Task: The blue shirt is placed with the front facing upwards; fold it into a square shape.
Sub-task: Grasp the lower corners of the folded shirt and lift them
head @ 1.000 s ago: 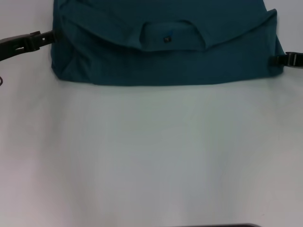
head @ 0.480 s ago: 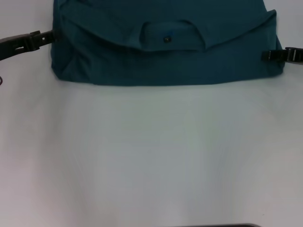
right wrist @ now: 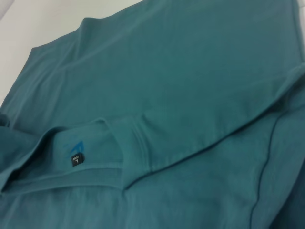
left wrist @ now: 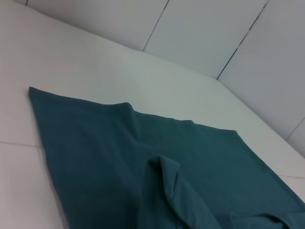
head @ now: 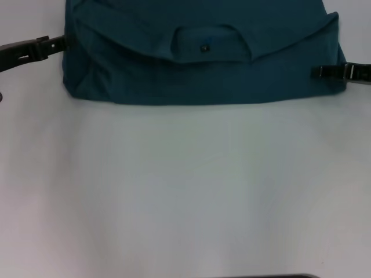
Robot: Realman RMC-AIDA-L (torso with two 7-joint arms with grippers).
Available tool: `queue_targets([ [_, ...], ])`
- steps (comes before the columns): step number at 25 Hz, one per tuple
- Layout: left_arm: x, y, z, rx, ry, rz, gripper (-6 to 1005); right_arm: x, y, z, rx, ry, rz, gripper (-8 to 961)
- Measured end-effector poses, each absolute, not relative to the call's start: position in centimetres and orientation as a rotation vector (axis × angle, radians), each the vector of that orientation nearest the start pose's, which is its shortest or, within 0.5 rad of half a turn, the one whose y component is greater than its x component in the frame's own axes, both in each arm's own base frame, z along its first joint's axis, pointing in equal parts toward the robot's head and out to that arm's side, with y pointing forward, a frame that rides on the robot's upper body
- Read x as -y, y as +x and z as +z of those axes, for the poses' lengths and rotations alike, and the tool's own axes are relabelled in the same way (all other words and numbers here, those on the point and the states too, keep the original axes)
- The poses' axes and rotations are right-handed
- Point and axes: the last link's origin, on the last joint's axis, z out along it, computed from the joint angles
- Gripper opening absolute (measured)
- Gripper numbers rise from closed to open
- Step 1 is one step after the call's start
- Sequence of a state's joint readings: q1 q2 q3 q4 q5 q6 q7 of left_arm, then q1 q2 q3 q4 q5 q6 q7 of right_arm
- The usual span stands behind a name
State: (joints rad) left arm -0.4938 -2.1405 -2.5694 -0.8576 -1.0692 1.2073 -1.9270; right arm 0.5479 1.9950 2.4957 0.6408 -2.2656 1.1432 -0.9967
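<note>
The blue shirt (head: 203, 58) lies partly folded at the worktop's (head: 185, 191) far edge, collar showing. Left gripper (head: 61, 43) at its left side, right gripper (head: 316, 72) over its right side; finger state cannot be told. Judged mid-fold: next, secure both sides evenly.

The blue shirt (head: 197, 58) runs off the head view's top edge, chest lettering hidden.

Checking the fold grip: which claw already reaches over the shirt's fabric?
The right claw: its tip overlaps the blue shirt. The left claw only meets the shirt's edge.
</note>
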Motion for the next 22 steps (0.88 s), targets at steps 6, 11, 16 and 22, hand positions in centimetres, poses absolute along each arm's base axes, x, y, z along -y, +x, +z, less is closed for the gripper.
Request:
queue_targets([
  [6,-36.76,-29.87,4.02,1.241,-2.112,-0.656,798,-36.64,33.99,3.80,-1.535,-2.083,0.358,606],
  [11,-36.72,-29.91,4.02,1.241,-2.111,-0.655,799,-36.53,34.14,3.93,-1.536,-2.079,0.358,390],
  [16,-36.60,-30.05,3.87,1.249,-2.111,-0.655,798,-36.46,34.31,4.11,-1.536,-2.072,0.360,222],
  [22,-36.08,-30.66,3.80,1.271,-2.097,-0.648,799,-36.44,34.50,4.46,-1.529,-2.067,0.358,80],
])
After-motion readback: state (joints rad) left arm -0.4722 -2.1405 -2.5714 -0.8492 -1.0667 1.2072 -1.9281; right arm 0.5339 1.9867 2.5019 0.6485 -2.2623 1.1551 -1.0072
